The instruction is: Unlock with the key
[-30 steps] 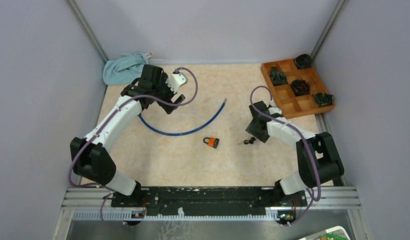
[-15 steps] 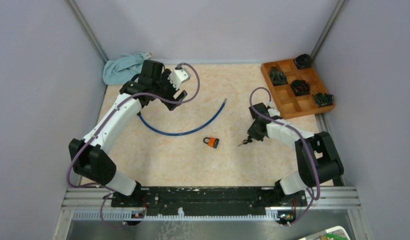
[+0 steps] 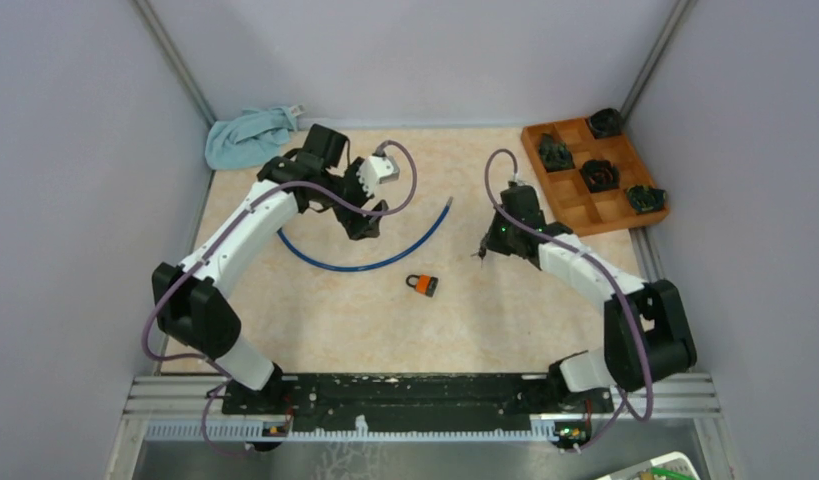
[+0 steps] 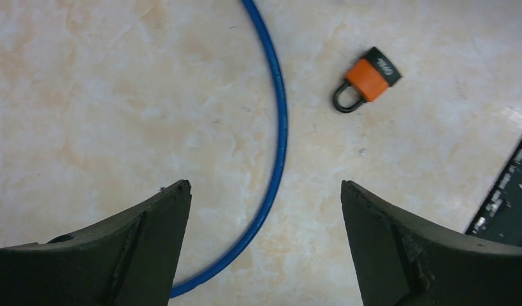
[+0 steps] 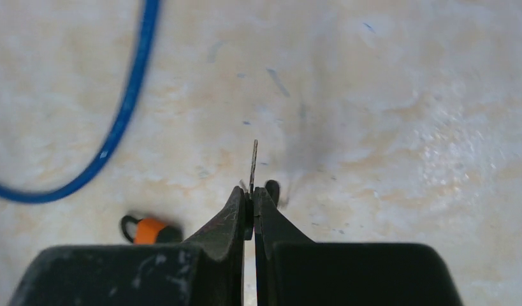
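While your right gripper (image 5: pixel 250 191) pinches the key (image 5: pixel 253 158), blade forward for insertion, the orange padlock (image 3: pixel 422 285) lies loose on the worktop (image 3: pixel 315 315); your left gripper (image 4: pixel 264 186) hovers wide open, likely to steady it.

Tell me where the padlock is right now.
In the top view the orange padlock lies near the table's middle, just below the blue cable's curve and left of the right gripper.

The key (image 5: pixel 253 160) shows only its blade; the right hand (image 5: pixel 250 193) hides its head.
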You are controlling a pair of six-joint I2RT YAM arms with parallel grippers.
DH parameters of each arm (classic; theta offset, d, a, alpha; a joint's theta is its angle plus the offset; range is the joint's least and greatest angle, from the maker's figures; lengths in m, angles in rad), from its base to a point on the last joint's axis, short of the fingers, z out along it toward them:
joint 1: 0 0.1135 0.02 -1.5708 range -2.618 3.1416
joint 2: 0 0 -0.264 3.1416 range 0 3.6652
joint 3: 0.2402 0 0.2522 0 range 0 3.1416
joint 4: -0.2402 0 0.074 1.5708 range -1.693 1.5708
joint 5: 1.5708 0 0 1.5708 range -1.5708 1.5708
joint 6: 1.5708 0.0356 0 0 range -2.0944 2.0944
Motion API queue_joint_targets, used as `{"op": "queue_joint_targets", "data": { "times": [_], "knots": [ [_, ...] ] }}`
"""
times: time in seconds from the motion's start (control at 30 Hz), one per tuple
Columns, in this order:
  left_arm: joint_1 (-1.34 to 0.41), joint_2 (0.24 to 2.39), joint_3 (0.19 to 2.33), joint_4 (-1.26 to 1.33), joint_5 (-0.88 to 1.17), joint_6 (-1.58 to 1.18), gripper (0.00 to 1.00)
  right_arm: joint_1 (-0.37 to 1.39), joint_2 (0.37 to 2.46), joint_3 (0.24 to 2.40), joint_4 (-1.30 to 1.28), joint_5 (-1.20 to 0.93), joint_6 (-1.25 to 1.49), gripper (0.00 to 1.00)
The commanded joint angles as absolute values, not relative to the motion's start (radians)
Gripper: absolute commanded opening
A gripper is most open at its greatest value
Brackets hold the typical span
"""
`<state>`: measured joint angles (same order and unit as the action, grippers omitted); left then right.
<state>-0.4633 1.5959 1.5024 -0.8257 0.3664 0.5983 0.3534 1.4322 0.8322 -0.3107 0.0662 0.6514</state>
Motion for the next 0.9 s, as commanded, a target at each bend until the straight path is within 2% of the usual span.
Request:
{"op": "queue_joint_targets", "data": {
  "times": [0.0,0.2,0.27,0.33,0.53,0.7,0.87],
  "knots": [
    [-0.466,1.587,1.583,-1.005,0.636,0.68,0.92,0.406,1.265,0.904,-0.162,-0.144,0.4,0.0],
    [-0.466,1.537,1.636,-1.074,0.841,0.745,0.9,0.551,1.115,0.849,-0.005,-0.276,0.251,0.0],
    [-0.466,1.522,1.637,-1.059,0.885,0.748,0.88,0.578,1.089,0.807,0.068,-0.321,0.234,0.0],
    [-0.466,1.513,1.637,-1.061,0.939,0.767,0.81,0.598,1.08,0.797,0.105,-0.382,0.217,0.0],
    [-0.466,1.485,1.585,-1.063,1.098,0.803,0.63,0.665,1.072,0.837,0.089,-0.527,0.154,0.0],
    [-0.466,1.481,1.555,-1.064,1.217,0.77,0.6,0.717,1.094,0.914,0.033,-0.618,0.138,0.0],
    [-0.474,1.485,1.554,-1.089,1.244,0.783,0.55,0.771,1.125,0.99,-0.048,-0.626,0.098,0.0]
  ]
}}
